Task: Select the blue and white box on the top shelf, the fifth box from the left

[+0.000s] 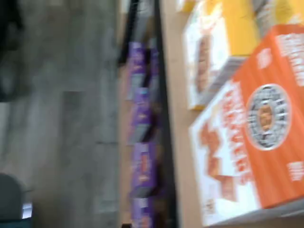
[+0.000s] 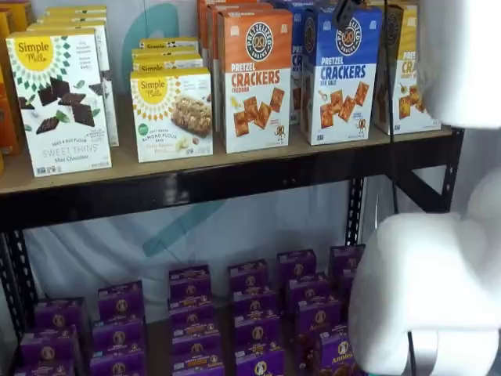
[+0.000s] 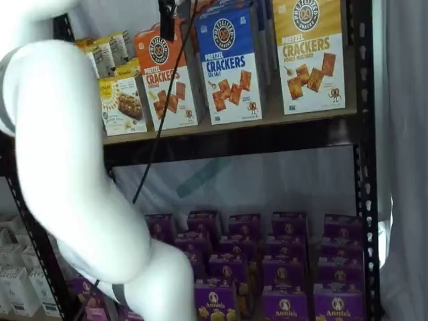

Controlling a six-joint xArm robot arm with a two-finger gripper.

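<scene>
The blue and white box stands upright on the top shelf in both shelf views (image 2: 342, 74) (image 3: 231, 63), between an orange-and-white Pretzel Crackers box (image 2: 253, 78) and a yellow-topped one (image 2: 407, 70). The top shelf is a tan board with a black front rail (image 2: 235, 184) (image 3: 234, 140). My gripper shows only as black fingers (image 3: 166, 19) hanging from above with a cable, in front of the orange box's upper edge, left of the blue box. No gap or held box shows. The blurred wrist view shows the orange box (image 1: 256, 128), not the blue one.
Simple Mills boxes (image 2: 174, 113) stand left of the orange box; one shows in the wrist view (image 1: 213, 47). Several small purple boxes (image 2: 258, 313) fill the lower level. My white arm (image 3: 73, 174) (image 2: 427, 290) stands in front of the shelves. A black upright (image 3: 364, 134) bounds the right side.
</scene>
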